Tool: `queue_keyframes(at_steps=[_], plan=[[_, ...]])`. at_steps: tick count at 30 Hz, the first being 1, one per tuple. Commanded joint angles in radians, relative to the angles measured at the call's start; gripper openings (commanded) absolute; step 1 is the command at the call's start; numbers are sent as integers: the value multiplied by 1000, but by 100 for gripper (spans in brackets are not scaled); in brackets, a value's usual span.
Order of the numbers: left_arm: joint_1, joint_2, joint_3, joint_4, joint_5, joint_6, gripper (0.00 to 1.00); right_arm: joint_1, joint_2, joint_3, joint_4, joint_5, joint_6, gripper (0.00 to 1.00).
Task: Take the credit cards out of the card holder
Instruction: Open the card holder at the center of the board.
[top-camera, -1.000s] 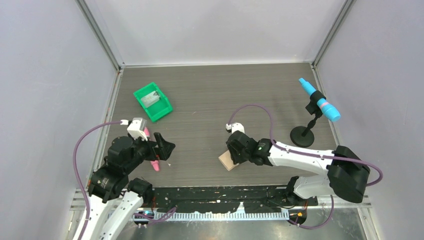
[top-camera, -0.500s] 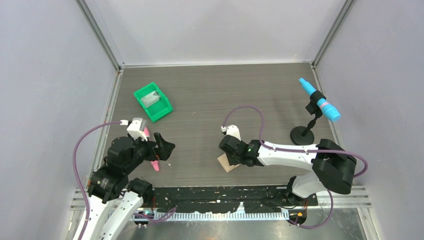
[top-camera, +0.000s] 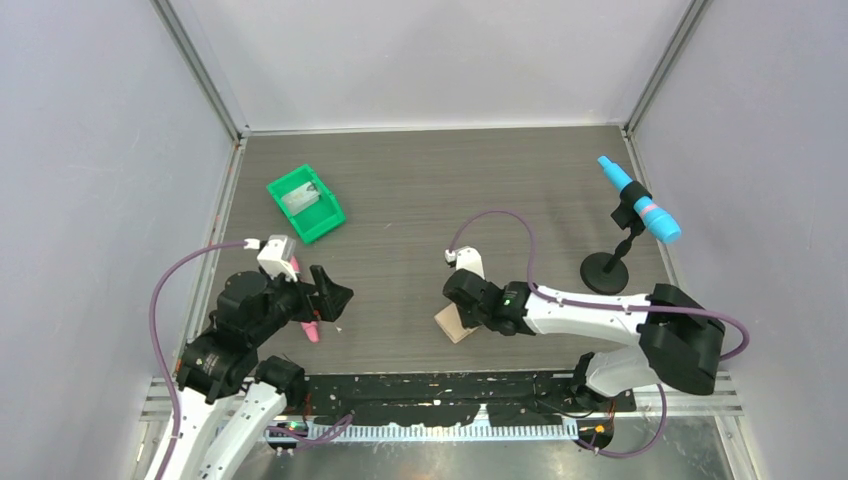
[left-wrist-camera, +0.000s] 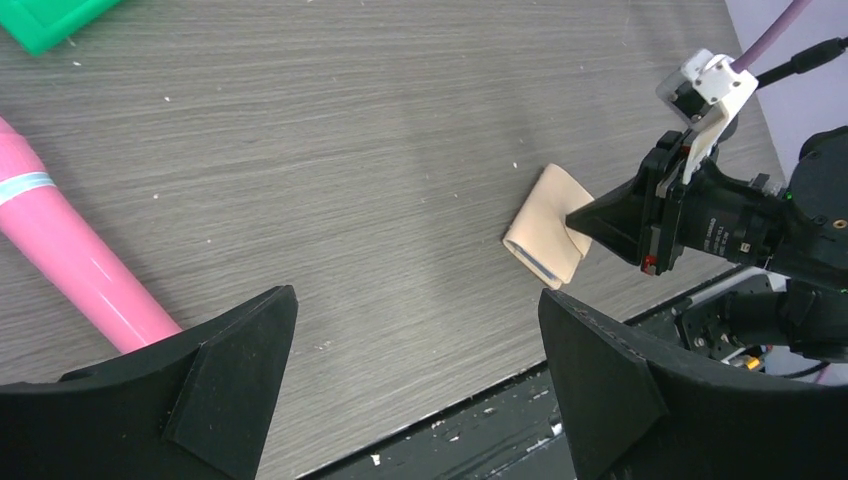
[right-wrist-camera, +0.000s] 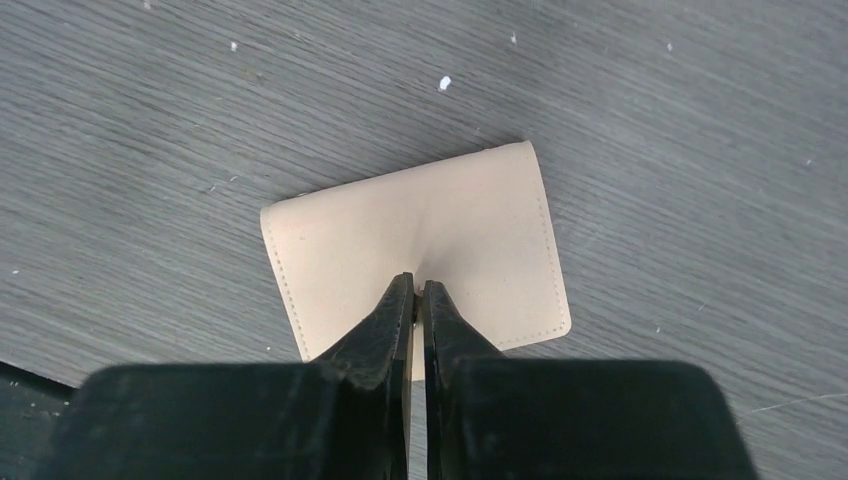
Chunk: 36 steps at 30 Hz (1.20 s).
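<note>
Meanwhile, on the left nothing has moved: the left gripper (top-camera: 334, 297) hangs above the table with its jaws wide apart, next to the pink marker (left-wrist-camera: 80, 265). The green bin (top-camera: 328, 226) sits well behind it. The change is at the centre. The card holder (top-camera: 449, 323) lies folded shut near the table's front edge. The right gripper (right-wrist-camera: 415, 288) stood partly open a second ago and has since slid a little leftward over the holder, and its jaws have come together on the tan cover. That reads as the opening step only just begun: a grip on the cover to lift or unfold it, with no credit card out yet. Far right, a blue marker (top-camera: 640, 205) rests on its stand, untouched.

The overhead view hides the contact under the right wrist. The right wrist view shows it plainly: the jaw tips meet mid-cover, and the leather puckers there as if pinched. The left wrist view adds the side profile: the cover bows up toward the jaw tips, and a thin blue line shows along the holder's near edge. No view shows a card.
</note>
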Motion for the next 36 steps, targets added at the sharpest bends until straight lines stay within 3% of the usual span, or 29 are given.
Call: queue_keyframes(at_steps=[1, 5, 11, 20, 24, 28, 31, 36], plan=[[-2, 28, -2, 34, 62, -28, 94, 6, -109, -30, 120, 10, -86, 5], [-2, 48, -10, 42, 80, -41, 94, 6, -191, -71, 229, -16, -153, 5], [-2, 73, -26, 62, 133, -66, 93, 5, -248, -70, 261, -37, -145, 5], [-9, 99, -96, 127, 188, -107, 88, 7, -325, -229, 477, -161, -198, 5], [-68, 121, -137, 170, 138, -118, 87, 7, -411, -339, 561, -218, -248, 5], [-164, 185, -214, 328, 76, -137, 87, 7, -539, -447, 655, -245, -295, 6], [-239, 303, -228, 415, 48, -139, 86, 6, -610, -462, 584, -197, -295, 12], [-311, 449, -213, 518, 9, -122, 86, 7, -693, -383, 284, -88, -119, 23]])
